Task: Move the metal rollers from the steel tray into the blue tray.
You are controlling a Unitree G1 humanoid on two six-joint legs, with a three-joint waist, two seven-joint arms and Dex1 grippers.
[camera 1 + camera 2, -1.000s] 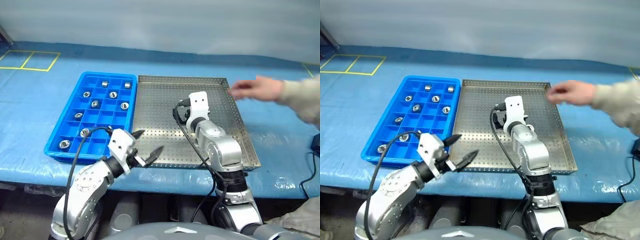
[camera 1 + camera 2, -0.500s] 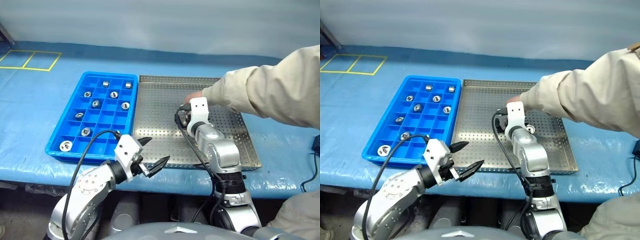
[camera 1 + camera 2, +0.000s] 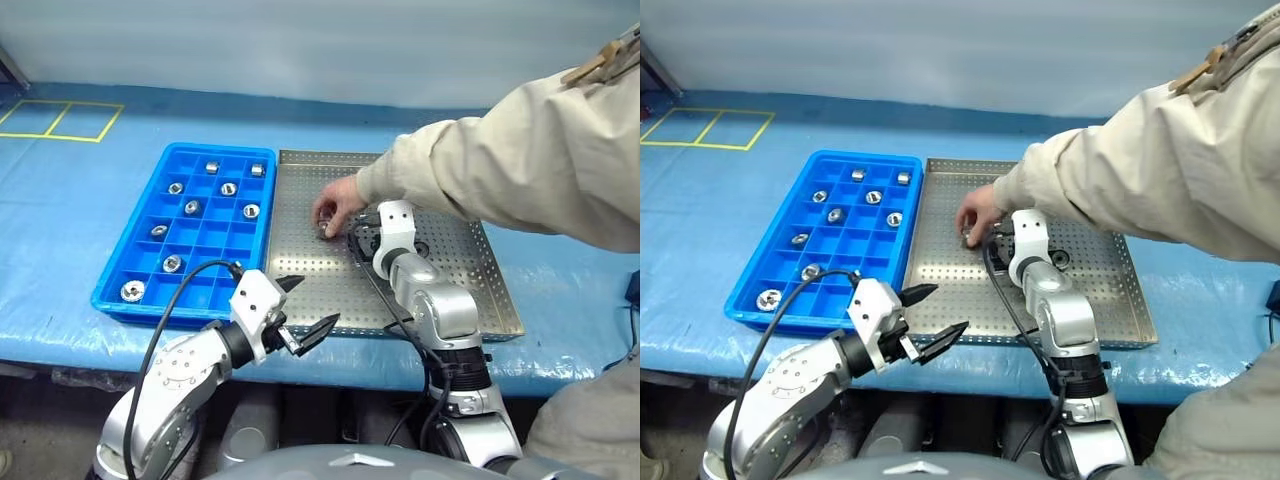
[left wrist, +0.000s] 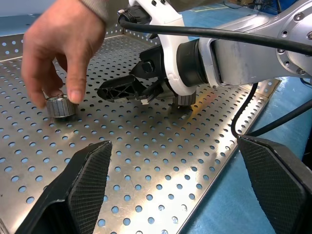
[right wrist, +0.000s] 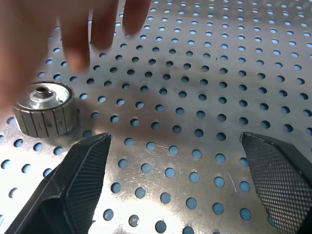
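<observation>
In the left eye view a person's hand (image 3: 335, 207) reaches over the steel tray (image 3: 300, 290) and rests on a metal roller (image 3: 325, 231) near the tray's middle, just at nine o'clock from the right gripper (image 3: 362, 238), whose fingers I cannot separate from here. The blue tray (image 3: 205, 283) lies touching the steel tray's nine o'clock side with nine rollers already in its compartments, and another roller (image 3: 421, 247) sits just at three o'clock of the right arm. The left gripper (image 3: 303, 310) hangs wide open and empty over the steel tray's near rim. In the left wrist view the roller (image 4: 61, 106) stands on its flat end under the person's fingertips (image 4: 77, 92), its axis upright and its ribbed side facing out all round, with the right gripper's black fingers near it at three o'clock, empty. In the right wrist view the roller (image 5: 46, 109) shows its central hole pointing up; it lies at ten o'clock, just off the left one of the two spread, empty fingers (image 5: 80, 170). The sound course is probably to wait until the hand clears, then shift the right gripper sideways so the roller sits centred between the fingers and close across the ribbed wall, keeping the axis upright.
</observation>
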